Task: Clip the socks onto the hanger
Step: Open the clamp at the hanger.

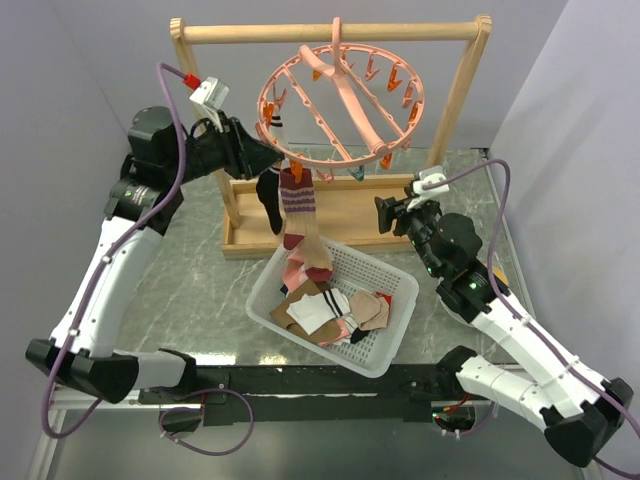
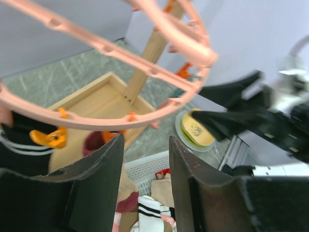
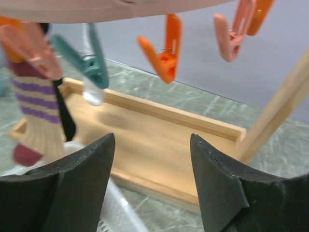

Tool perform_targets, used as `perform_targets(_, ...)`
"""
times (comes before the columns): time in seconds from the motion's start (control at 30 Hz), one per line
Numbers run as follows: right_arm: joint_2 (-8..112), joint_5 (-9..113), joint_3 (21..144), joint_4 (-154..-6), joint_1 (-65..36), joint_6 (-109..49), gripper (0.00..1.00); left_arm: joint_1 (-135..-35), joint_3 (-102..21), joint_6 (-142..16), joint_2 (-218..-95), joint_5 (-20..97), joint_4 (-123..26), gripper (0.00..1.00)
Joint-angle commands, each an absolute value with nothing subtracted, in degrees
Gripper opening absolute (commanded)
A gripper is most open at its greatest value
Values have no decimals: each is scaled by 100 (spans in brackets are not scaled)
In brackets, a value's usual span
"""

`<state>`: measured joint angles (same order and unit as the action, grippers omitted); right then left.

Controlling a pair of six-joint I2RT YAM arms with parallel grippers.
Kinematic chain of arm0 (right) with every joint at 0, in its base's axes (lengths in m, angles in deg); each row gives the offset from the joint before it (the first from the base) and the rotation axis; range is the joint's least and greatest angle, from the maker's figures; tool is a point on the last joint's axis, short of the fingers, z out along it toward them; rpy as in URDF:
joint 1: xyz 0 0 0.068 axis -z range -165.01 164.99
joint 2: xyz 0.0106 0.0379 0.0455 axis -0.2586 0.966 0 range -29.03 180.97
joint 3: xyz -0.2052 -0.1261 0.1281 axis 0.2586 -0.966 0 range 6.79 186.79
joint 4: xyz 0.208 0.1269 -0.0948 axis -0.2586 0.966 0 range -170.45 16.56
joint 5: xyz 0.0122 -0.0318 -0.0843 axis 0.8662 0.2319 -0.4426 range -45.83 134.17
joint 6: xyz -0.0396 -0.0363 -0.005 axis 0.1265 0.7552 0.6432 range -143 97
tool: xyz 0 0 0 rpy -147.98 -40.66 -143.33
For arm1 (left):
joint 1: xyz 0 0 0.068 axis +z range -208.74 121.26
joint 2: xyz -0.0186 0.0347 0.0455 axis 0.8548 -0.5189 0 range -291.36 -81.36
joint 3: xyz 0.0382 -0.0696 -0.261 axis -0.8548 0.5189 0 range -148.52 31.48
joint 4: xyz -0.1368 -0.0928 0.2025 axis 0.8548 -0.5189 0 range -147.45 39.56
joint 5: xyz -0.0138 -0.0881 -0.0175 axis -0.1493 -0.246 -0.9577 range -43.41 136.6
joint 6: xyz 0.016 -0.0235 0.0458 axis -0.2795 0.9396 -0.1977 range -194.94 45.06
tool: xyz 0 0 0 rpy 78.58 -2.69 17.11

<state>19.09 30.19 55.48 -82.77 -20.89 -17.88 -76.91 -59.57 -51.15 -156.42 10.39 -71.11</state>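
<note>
Hanging by its hook from the wooden rack point(image 1: 330, 32), the salmon-pink ring hanger point(image 1: 352, 95) carries orange, pink and teal clips point(image 3: 164, 50). From its left rim dangle three: a white sock with black stripes, a black sock point(image 1: 269, 195) and a maroon sock point(image 1: 297, 197) with purple stripes. More socks point(image 1: 325, 310), perhaps eight, lie heaped in the white basket point(image 1: 398, 335). The left gripper point(image 1: 262, 152), beside that rim, and the right gripper point(image 1: 385, 212), lower right, both have fingers spread, empty. Print on a yellow item point(image 2: 198, 129) is too blurred to read.

No legible text or labels anywhere.
</note>
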Motion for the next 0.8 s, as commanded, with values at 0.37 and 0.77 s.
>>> perform_targets(0.37, 2747, 4900, 5979, -10145, -1279, -1632, 77, -8527, -5378, -4435, -15395, -1229, -5985, 57)
perform_targets(0.77, 3056, 5699, 6401, -9970, -1270, -1536, 73, -9284, -6213, -5174, -16634, -26, -6565, 53)
